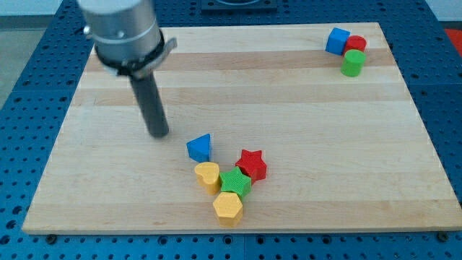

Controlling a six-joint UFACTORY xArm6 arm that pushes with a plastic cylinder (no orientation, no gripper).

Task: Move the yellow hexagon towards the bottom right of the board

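Note:
The yellow hexagon (pixel 228 207) lies near the bottom edge of the wooden board (pixel 325 130), a little left of centre. It touches a green star (pixel 236 183) just above it. A yellow heart-shaped block (pixel 208 175), a red star (pixel 252 165) and a blue triangular block (pixel 200 147) crowd round the same cluster. My tip (pixel 159 133) rests on the board up and to the left of the cluster, apart from every block, about a hundred pixels from the hexagon.
At the view's top right stand a blue cube (pixel 336 40), a red block (pixel 355 45) and a green cylinder (pixel 352 63), close together. The board lies on a blue perforated table (pixel 29 108).

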